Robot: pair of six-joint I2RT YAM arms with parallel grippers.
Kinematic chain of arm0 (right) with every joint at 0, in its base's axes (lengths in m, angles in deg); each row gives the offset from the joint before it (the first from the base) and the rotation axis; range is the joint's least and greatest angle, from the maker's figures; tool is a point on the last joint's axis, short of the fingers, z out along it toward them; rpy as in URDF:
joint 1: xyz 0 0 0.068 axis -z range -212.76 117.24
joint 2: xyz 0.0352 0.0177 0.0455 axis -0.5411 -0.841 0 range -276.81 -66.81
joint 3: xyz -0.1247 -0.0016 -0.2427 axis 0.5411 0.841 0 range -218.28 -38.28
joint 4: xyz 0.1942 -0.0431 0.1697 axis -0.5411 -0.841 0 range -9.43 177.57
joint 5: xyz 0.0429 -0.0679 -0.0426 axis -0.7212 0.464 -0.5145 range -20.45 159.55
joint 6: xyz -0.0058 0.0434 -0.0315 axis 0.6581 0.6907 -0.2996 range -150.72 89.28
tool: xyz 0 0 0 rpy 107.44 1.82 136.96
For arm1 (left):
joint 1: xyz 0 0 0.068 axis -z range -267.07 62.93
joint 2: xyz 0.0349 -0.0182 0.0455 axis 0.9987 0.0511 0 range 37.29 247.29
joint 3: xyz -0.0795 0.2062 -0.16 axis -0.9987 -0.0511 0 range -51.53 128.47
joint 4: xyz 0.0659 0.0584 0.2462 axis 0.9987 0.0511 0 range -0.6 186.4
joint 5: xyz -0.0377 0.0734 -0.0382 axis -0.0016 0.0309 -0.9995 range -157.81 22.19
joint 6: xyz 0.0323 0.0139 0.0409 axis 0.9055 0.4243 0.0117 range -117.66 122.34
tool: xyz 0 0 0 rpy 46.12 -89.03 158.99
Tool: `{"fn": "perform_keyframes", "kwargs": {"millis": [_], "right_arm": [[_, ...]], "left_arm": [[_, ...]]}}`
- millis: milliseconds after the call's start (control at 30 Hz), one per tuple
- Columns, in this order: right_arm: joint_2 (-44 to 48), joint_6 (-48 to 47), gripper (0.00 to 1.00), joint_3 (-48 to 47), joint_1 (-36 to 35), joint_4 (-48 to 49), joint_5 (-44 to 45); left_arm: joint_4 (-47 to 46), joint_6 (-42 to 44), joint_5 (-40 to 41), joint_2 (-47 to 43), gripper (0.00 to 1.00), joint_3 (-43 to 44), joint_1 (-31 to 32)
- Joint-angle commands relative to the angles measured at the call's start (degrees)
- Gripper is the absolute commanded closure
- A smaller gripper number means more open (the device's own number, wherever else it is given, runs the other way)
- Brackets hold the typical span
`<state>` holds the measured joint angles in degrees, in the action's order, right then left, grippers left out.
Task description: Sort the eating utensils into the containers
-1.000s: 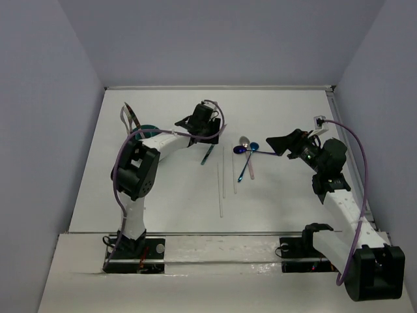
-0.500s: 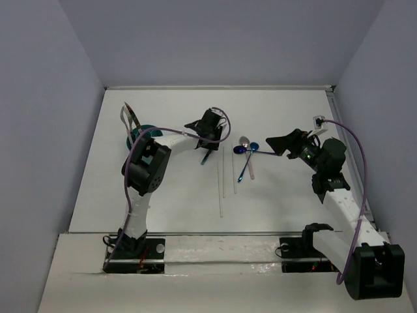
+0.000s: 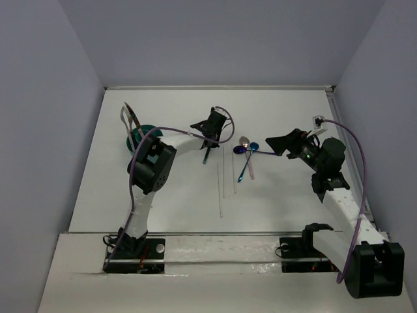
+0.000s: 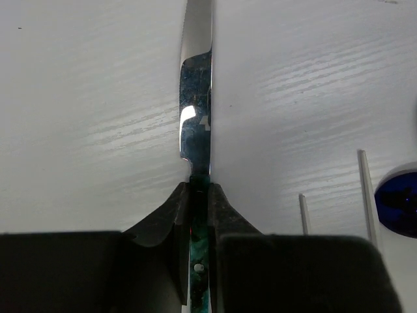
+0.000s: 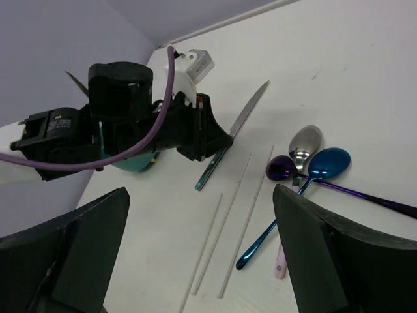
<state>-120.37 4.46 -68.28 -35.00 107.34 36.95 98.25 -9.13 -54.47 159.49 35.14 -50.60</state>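
Observation:
My left gripper [image 3: 210, 132] is shut on the teal handle of a knife [image 4: 195, 124], near where the handle meets the silver blade. The knife is low at the table; its handle end shows in the top view [image 3: 205, 158] and the right wrist view [image 5: 215, 164]. The round teal caddy [image 3: 138, 135] stands at the left with several utensils [image 3: 129, 114] upright in it. Three pale chopsticks [image 3: 223, 177] lie mid-table. A silver spoon [image 3: 244, 141], a blue spoon [image 3: 247, 163] and a purple spoon [image 3: 238, 150] lie beside them. My right gripper [image 3: 277, 145] is open and empty, above the table right of the spoons.
A pink handle [image 5: 280, 264] lies under the spoons beside the blue spoon's handle. The left arm's elbow [image 3: 153, 166] stands between the caddy and the chopsticks. Walls close the table at the left, back and right.
My left wrist has moved down to the knife, and its elbow has swung right. The knife stays in place. The right arm has not moved.

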Motion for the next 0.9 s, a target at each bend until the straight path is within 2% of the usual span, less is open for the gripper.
{"fn": "perform_keyframes", "kwargs": {"millis": [0, 100, 267, 500, 533, 633, 767, 867], "right_arm": [[-0.1, -0.2, 0.03, -0.4, -0.1, 2.7, -0.7], [-0.3, -0.2, 0.03, -0.4, -0.1, 2.9, -0.7], [0.4, -0.2, 0.03, -0.1, -0.1, 3.3, -0.5], [0.5, 0.2, 0.03, 0.0, -0.1, 3.8, -1.2], [0.6, 0.2, 0.03, 0.1, -0.1, 4.0, -1.2], [0.5, 0.2, 0.03, 0.1, -0.1, 4.2, -1.6], [0.5, 0.1, 0.03, 0.1, -0.1, 4.3, -1.6], [-0.1, 0.1, 0.03, 0.1, -0.1, 4.4, -1.6]], "left_arm": [[-2.8, -1.2, 3.8, -7.1, 1.0, -2.6, 0.0], [-9.0, -3.4, 6.7, -16.3, 1.0, -6.5, 0.0], [-17.4, -6.6, 19.2, -34.2, 1.0, -17.8, -1.0], [-24.8, -3.1, 27.0, -50.8, 1.0, -28.7, -12.7], [-26.1, -2.3, 26.9, -51.7, 1.0, -30.4, -16.2], [-30.1, 2.0, 26.0, -53.3, 1.0, -31.7, -21.2], [-36.6, 8.5, 28.4, -53.0, 1.0, -33.3, -22.4], [-40.8, 10.2, 28.9, -51.8, 1.0, -34.6, -23.0]]}}
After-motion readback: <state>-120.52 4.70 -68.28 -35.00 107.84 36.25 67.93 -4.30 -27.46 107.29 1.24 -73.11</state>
